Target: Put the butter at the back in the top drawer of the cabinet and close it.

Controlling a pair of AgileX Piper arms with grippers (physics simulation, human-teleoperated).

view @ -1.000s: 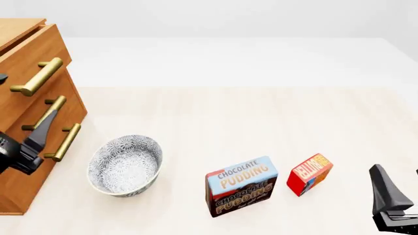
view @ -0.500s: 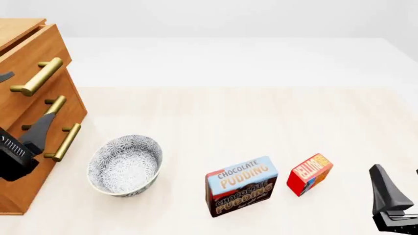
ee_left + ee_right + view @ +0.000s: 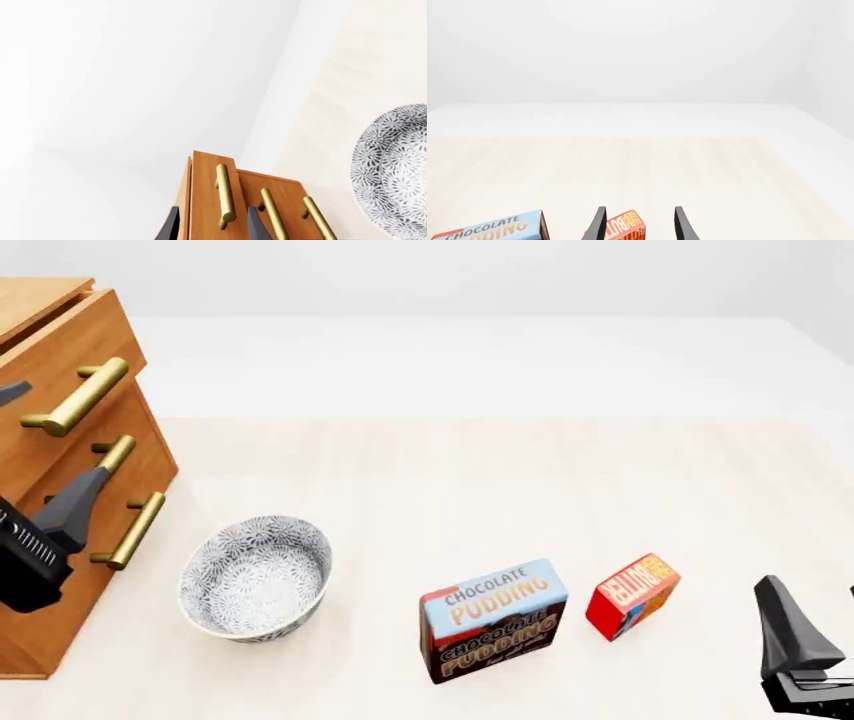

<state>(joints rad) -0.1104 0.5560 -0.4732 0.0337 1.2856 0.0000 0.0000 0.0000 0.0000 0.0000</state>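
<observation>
The butter [image 3: 634,595], a small red and orange box, stands at the front right of the table, and in the right wrist view the butter [image 3: 626,227] shows between the open fingers of my right gripper [image 3: 639,225]. That right gripper [image 3: 817,615] sits near the table's front right corner, short of the box. The cabinet [image 3: 54,570] fills the left edge, and the brass handle of its top drawer [image 3: 74,398] is in view. My left gripper [image 3: 43,445] is open in front of the drawers. In the left wrist view the top handle [image 3: 225,195] lies between its fingers [image 3: 257,224].
A blue-and-brown Chocolate Pudding box [image 3: 491,620] stands just left of the butter. A patterned grey bowl [image 3: 256,577] sits near the cabinet's lower drawers. Two lower drawer handles [image 3: 131,530] stick out toward the bowl.
My left gripper has shifted slightly up along the drawer fronts, and its upper fingertip now shows beside the top handle. The right arm, the butter and the boxes have not moved.
</observation>
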